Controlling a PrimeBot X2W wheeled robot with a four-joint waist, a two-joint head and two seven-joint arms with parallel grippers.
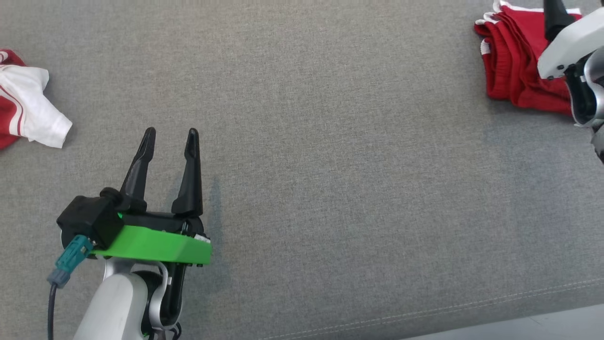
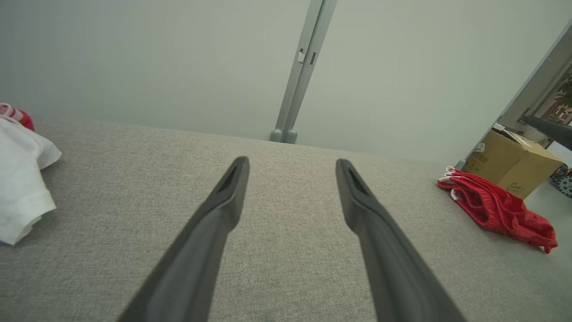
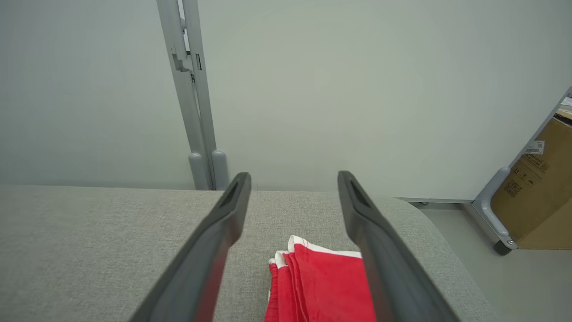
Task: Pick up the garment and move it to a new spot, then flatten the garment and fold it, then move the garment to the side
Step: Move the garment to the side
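As the grey cushioned surface (image 1: 330,198) is lying mostly bare, we are listing it first. Item two: the red garment (image 1: 512,71), lying folded in neat layers at the far right corner; we are judging pick-up, flattening, folding and the move aside as done, or nearly so. Item three: a white-and-red garment (image 1: 30,111), lying crumpled at the left edge. Item four: right gripper (image 3: 293,176), hovering just above the folded piece, jaws wide, gripping nothing. Item five: left gripper (image 1: 171,134), jaws spread wide over bare fabric, empty.
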